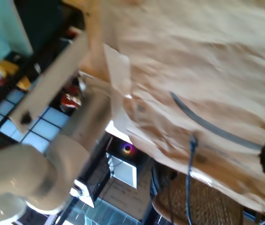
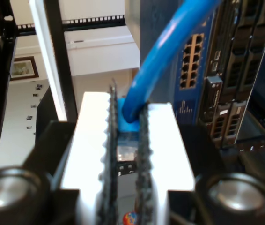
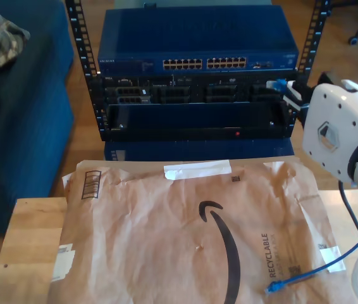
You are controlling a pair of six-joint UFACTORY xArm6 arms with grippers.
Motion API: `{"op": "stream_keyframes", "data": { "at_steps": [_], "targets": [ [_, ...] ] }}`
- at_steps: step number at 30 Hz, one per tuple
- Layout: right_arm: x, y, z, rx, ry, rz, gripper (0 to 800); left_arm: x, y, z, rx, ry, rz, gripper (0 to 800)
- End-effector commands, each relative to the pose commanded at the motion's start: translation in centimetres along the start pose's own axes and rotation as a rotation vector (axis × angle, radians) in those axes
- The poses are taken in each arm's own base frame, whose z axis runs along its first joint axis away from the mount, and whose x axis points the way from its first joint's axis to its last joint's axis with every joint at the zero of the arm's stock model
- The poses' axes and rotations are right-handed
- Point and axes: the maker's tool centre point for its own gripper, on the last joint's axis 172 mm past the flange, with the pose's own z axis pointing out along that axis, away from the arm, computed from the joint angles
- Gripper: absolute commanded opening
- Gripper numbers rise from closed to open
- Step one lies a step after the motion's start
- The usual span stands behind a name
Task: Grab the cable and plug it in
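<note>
1. My second gripper [image 2: 128, 136] is clamped on one plug end of the cable [image 2: 170, 51]: in the second wrist view the translucent blue plug sits pinched between the two toothed pads [image 2: 144, 154] at the centre of the frame, and the blue cord rises from it toward the upper right of the frame.
2. In the exterior view that same blue plug end [image 3: 279, 84] shows at the right of the frame, level with the middle tier of the rack, with the white arm [image 3: 340, 133] just to its right.
3. The blue switch [image 3: 195, 41] with its two blocks of ports [image 3: 229, 63] lies to the upper left of the held plug in the exterior view. In the second wrist view a port block [image 2: 192, 61] stands right of centre, beyond the cord.
4. The move, I judge, turns on this offset: the plug must travel toward the exterior view's left and slightly up, its long axis pointed into the port face.
5. The cable's other end [image 3: 274, 288] lies loose on the brown paper mailer [image 3: 166, 240], lower right of the exterior view.
6. My first gripper is open and empty; the first wrist view looks across the mailer [image 1: 207, 61] and a dark strand of cable [image 1: 191, 183] hanging at lower centre.
7. The second arm is plainly the nearer one.
</note>
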Motion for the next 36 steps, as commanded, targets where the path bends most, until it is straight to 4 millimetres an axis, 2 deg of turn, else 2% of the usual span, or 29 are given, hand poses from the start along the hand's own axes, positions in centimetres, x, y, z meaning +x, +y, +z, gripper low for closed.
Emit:
{"op": "stream_keyframes", "data": {
  "at_steps": [4, 7, 10, 12, 13, 21, 25, 27, 30, 33, 35, 36],
  "targets": [
    [0.6, -0.3, 0.1, 0.003, 0.014, 0.002, 3, 7.6, -3.9, 1.5, -0.036, -0.033, -0.035, 798],
    [1.4, -0.4, 0.7, -0.006, 0.033, 0.006, 3, 10.6, -6.3, 4.0, -0.037, -0.077, -0.031, 799],
    [1.4, 0.3, 1.4, -0.029, 0.036, 0.004, 3, 11.6, -7.7, 7.2, -0.058, -0.122, -0.027, 799],
    [1.4, 0.7, 2.0, -0.044, 0.038, 0.004, 4, 12.9, -8.7, 9.3, -0.051, -0.083, -0.022, 798],
    [1.4, 0.2, 2.2, -0.040, 0.039, 0.003, 3, 13.6, -9.2, 10.0, -0.054, -0.056, -0.028, 799],
    [1.3, 0.0, 5.1, -0.078, 0.045, 0.002, 3, 14.8, -11.5, 12.1, -0.131, -0.090, 0.009, 798],
    [1.3, 0.1, 5.2, -0.082, 0.045, 0.003, 4, 17.1, -12.5, 14.1, -0.174, -0.062, -0.007, 799],
    [1.4, 0.2, 5.2, -0.084, 0.047, 0.003, 3, 17.8, -12.5, 15.3, -0.197, -0.059, -0.012, 798],
    [1.4, 0.3, 5.3, -0.085, 0.046, 0.003, 3, 18.5, -12.3, 15.9, -0.231, -0.029, -0.028, 799],
    [1.4, 0.3, 5.2, -0.085, 0.048, 0.004, 3, 19.4, -11.0, 18.2, -0.239, -0.002, -0.021, 799],
    [1.4, 0.4, 5.3, -0.088, 0.047, 0.003, 3, 20.6, -10.6, 17.9, -0.265, 0.061, -0.033, 798],
    [1.4, 0.4, 5.4, -0.090, 0.046, 0.003, 3, 20.3, -10.6, 18.3, -0.265, 0.060, -0.032, 799]
  ]
}}
